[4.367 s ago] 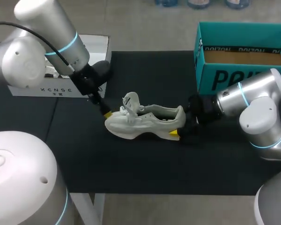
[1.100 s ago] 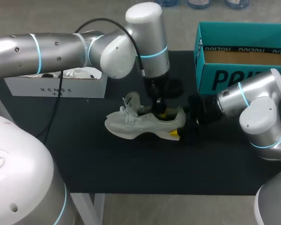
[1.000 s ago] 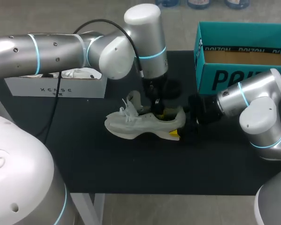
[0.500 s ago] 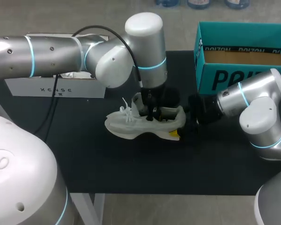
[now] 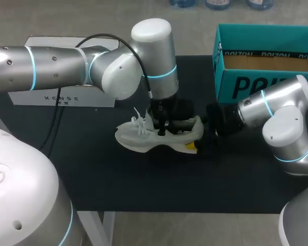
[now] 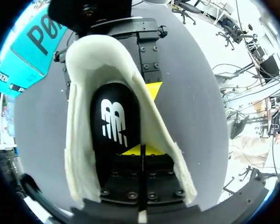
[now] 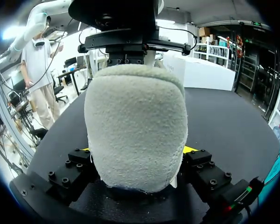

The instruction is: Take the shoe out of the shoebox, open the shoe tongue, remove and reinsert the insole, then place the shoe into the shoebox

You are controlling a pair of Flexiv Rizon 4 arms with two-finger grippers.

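**Head and wrist views.** An off-white sneaker point(image 5: 136, 139) stands upright at the centre of the black tabletop point(image 5: 143, 189), toe toward 9 o'clock and heel toward 3 o'clock, with loose laces point(image 5: 140, 117) above the forefoot. The left claw point(image 5: 163, 128) reaches straight down into the sneaker's opening. Its 2 fingers lie together along a thin seam, and whether they pinch the insole point(image 6: 113, 135) cannot be made out. The insole is smooth and black with a white logo, framed by fleecy lining. The right claw point(image 7: 137, 156) clamps the rounded, nappy heel from both sides, with only slivers of its yellow tips showing. The teal cardboard shoebox point(image 5: 246, 87), open-topped and cut off at the edge, sits at 2 o'clock from the sneaker. A white box point(image 5: 61, 96) at 10 o'clock is partly hidden by the left arm.
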